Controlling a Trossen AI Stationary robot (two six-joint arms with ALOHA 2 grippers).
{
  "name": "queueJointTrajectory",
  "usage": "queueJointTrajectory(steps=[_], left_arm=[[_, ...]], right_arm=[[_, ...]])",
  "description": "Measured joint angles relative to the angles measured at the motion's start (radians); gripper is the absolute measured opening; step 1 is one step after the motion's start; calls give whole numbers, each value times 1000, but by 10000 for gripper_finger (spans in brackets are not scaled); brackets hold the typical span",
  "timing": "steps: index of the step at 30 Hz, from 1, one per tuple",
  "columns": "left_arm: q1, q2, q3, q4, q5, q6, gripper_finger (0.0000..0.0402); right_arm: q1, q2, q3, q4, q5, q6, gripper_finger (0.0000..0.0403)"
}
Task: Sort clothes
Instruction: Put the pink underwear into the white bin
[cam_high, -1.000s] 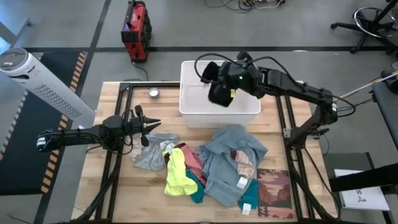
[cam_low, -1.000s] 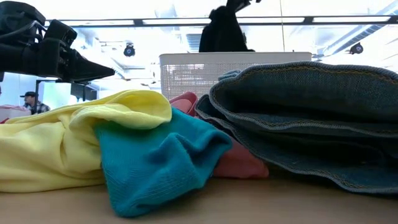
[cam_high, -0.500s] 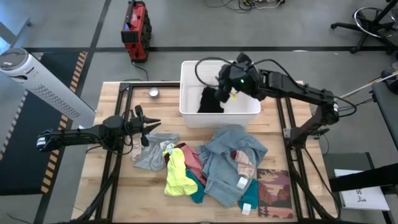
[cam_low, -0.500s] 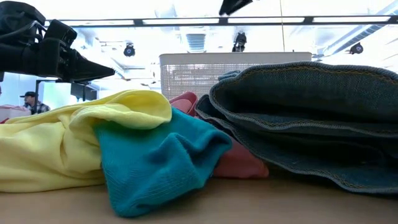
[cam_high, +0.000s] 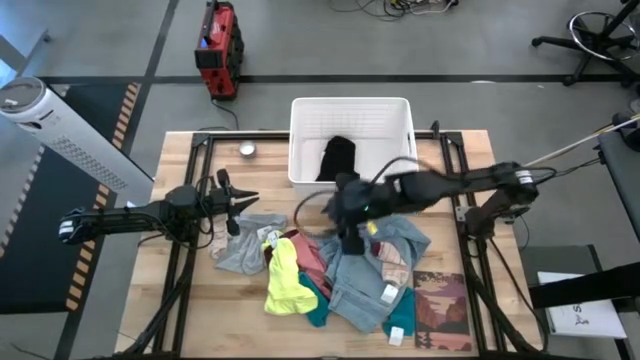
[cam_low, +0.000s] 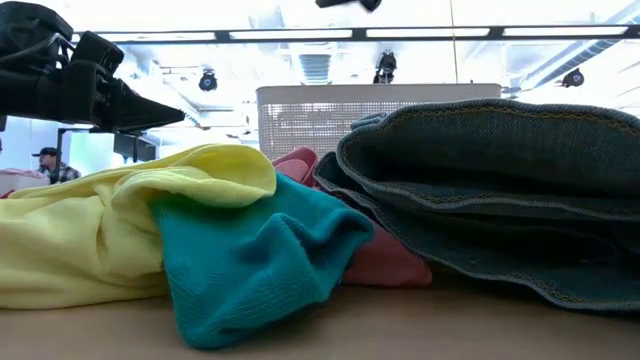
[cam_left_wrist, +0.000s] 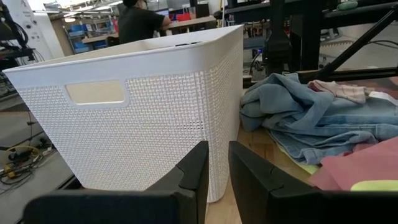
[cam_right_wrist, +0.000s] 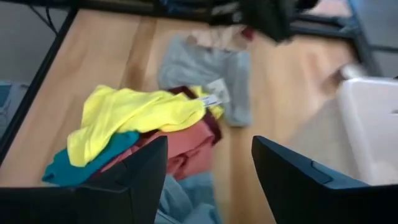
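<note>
Our right hand (cam_high: 347, 238) hovers half open and empty right above the heap of clothes (cam_high: 335, 262) on the desk (cam_high: 180, 310). One black piece (cam_high: 337, 158) sits in the white basket (cam_high: 351, 114) behind it. Our left hand (cam_high: 240, 198), fingers nearly shut and empty, waits beside the grey piece (cam_high: 242, 248).
</note>
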Motion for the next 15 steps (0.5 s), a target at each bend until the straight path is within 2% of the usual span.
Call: queueJointTrajectory(steps=[9,15], left_arm=[[0,2,0,0,0,0,50],[0,3,0,-1,0,0,50]], right_arm=[[15,221,-9,176,-79,53,238],[-21,334,10,256,-156,40,232]])
